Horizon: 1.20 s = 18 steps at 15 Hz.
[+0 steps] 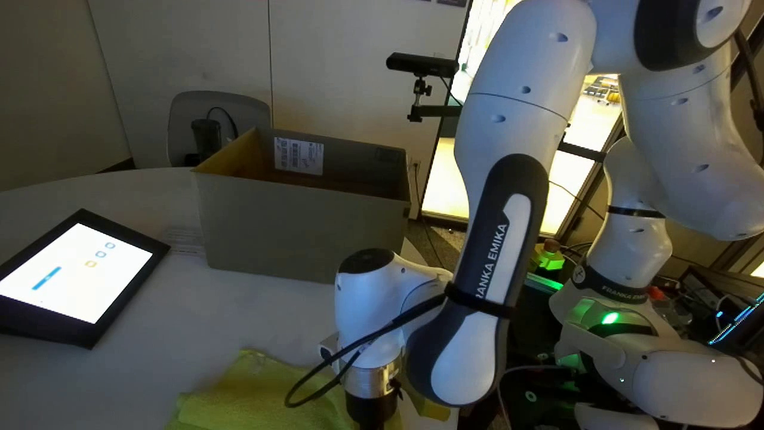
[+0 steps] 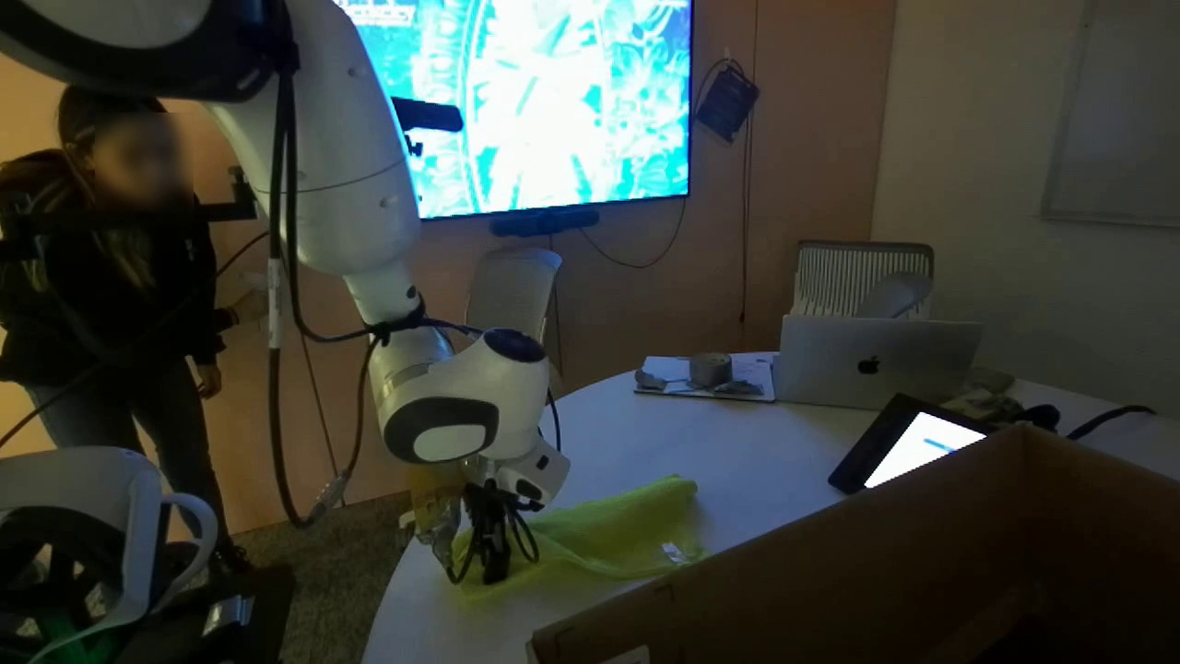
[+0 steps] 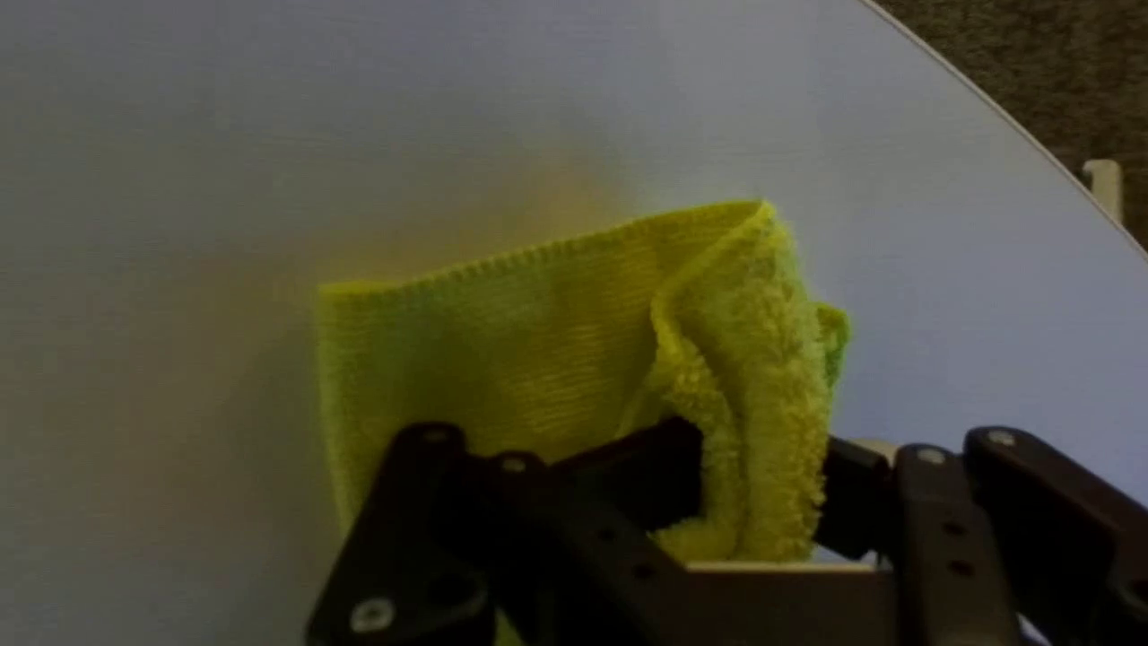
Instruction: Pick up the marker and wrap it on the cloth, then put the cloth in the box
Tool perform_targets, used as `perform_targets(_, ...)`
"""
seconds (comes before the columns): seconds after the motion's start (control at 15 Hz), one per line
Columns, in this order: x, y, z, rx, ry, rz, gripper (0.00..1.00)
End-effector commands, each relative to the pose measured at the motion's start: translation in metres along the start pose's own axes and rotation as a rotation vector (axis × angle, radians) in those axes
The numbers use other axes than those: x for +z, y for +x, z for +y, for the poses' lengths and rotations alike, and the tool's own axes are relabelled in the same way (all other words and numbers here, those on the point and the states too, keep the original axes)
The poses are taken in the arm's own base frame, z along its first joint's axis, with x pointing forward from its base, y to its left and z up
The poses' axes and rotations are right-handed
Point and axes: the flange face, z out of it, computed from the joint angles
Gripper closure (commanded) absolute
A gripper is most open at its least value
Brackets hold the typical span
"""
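The gripper (image 3: 762, 489) is clamped on a fold of the cloth (image 3: 547, 359), with its fingers (image 3: 655, 475) pressing in from both sides and the fuzzy ridge standing between them. In the wrist view the cloth spreads from that ridge to a corner at upper left, with a stitched hem along its top edge; much of its lower part is hidden behind the gripper. The cloth sits near the curved edge of the table (image 1: 197, 322), and carpet (image 3: 1013, 72) shows beyond that edge.

In both exterior views the arm (image 1: 513, 137) reaches in over this edge and points the gripper down. In an exterior view another part of the cloth lies toward the middle of the table, and a pale tag (image 2: 673, 553), too small to read, shows on the side toward the box (image 1: 298, 233).

The box stands open on the table, apart from the cloth, with a white label (image 1: 298, 156) on the inside of a long wall. The tablet (image 1: 77, 275) is near one of its lower corners, screen lit. In an exterior view a laptop (image 2: 876, 360) stands by the far table edge, with a grey roll (image 2: 710, 369) on a white sheet (image 2: 678, 367) just beside it. A person (image 2: 115, 295) stands well beyond the table's edge
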Motion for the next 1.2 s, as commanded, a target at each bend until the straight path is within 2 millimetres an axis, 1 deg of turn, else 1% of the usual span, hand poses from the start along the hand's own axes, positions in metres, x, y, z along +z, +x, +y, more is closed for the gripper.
perform_targets(0.0, 0.011, 0.012, -0.004, 0.03, -0.066, 0.007, 0.99)
perform_targets(0.07, 0.008, 0.013, -0.006, 0.033, -0.07, 0.003, 0.92)
perform_targets(0.13, 0.004, 0.015, -0.008, 0.036, -0.072, 0.003, 0.71)
perform_targets(0.27, -0.009, 0.019, -0.011, 0.036, -0.06, 0.001, 0.57)
perform_targets(0.33, -0.019, 0.021, -0.014, 0.032, -0.053, 0.002, 0.49)
perform_targets(0.4, -0.026, 0.024, -0.016, 0.03, -0.047, 0.01, 0.41)
perform_targets(0.6, -0.048, 0.029, -0.029, 0.013, -0.03, 0.036, 0.17)
perform_targets(0.73, -0.058, 0.033, -0.035, 0.004, -0.029, 0.062, 0.01)
perform_targets(0.93, -0.071, 0.041, -0.036, 0.003, -0.028, 0.097, 0.0)
perform_targets(1.07, -0.081, 0.048, -0.033, 0.006, -0.029, 0.122, 0.0)
perform_targets(1.13, -0.087, 0.053, -0.028, 0.012, -0.032, 0.137, 0.0)
